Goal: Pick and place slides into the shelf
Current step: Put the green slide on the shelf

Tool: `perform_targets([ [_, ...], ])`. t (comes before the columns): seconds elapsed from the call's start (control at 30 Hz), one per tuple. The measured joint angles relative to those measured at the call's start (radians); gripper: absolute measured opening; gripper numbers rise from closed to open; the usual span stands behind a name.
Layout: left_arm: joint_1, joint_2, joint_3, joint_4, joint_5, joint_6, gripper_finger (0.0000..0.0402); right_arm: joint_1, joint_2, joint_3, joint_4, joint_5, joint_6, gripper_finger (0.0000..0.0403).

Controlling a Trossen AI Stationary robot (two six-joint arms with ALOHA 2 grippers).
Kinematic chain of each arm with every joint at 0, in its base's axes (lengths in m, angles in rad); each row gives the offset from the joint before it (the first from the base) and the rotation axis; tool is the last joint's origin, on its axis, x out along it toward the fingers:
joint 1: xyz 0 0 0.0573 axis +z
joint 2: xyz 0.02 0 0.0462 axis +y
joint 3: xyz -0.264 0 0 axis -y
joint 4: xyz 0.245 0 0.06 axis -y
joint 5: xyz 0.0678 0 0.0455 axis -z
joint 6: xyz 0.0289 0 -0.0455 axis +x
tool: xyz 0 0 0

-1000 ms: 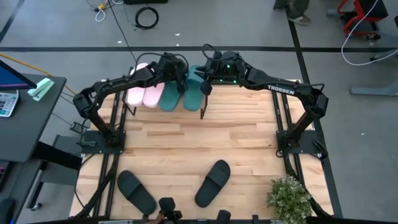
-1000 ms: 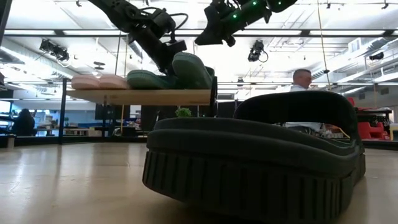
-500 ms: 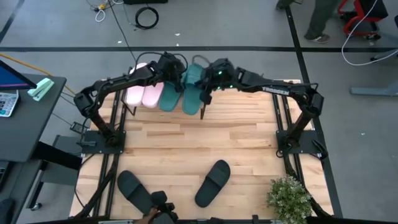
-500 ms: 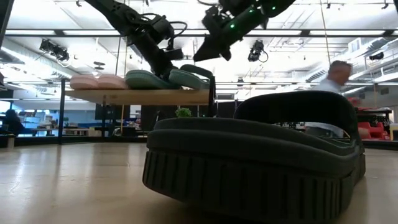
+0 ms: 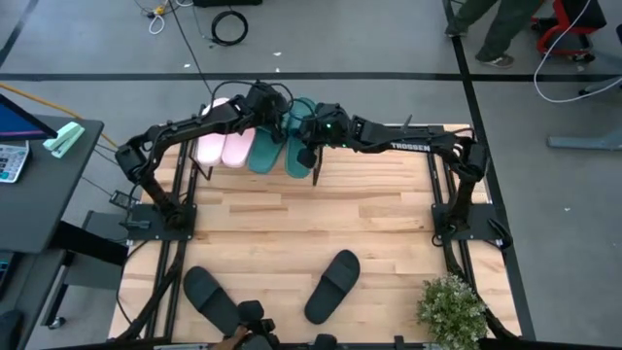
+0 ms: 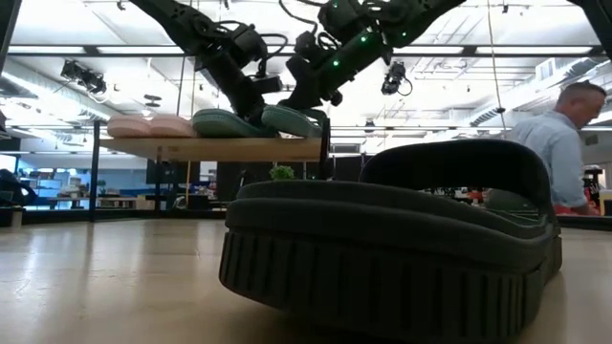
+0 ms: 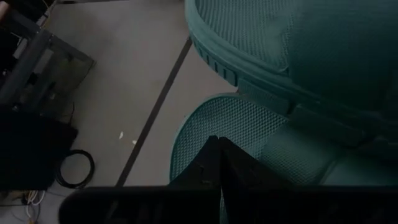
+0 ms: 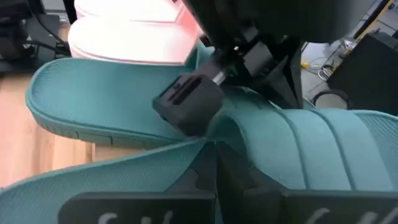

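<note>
The shelf (image 6: 210,148) stands at the table's far edge. On its plank lie side by side two pale pink slides (image 5: 224,146) and two teal slides, the left one (image 5: 262,154) and the right one (image 5: 296,163). Two black slides (image 5: 214,299) (image 5: 332,285) rest sole-down on the table near its front edge. My left gripper (image 5: 280,126) is shut over the left teal slide. Beside it my right gripper (image 5: 307,148) is shut at the right teal slide. My left gripper touches the left teal slide's footbed (image 7: 205,124) with the tips of its shut fingers. It slants down from the table's left. The slide lies flat on the shelf. My right gripper has its shut fingers against the right teal slide's rim, where the strap begins (image 8: 205,144). It slants down from the table's right. The slide lies on the shelf.
A potted plant (image 5: 450,309) stands at the table's near right corner. The wide middle of the wooden tabletop (image 5: 311,219) is bare. A person (image 6: 564,143) stands beyond the table on the right of the low view.
My right gripper has come down and toward the table's left onto the right teal slide, and its fingers have shut. That slide, tipped up a second ago, now lies lower but still tilted on the shelf.
</note>
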Motion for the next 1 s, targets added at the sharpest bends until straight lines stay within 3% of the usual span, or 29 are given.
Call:
perform_targets([
  [0.37,-0.008,-0.005,0.000,0.014,-0.038,-0.008,0.0002,-0.049,0.058,0.003,0.021,-0.024,0.030,0.0002],
  [0.6,-0.006,-0.032,0.000,0.004,-0.164,0.000,0.0004,-0.084,0.093,0.006,0.016,-0.061,0.061,0.0000],
  [1.0,0.021,-0.055,0.000,-0.013,-0.177,0.004,0.0003,-0.082,0.081,0.004,-0.108,-0.076,0.097,0.0000],
])
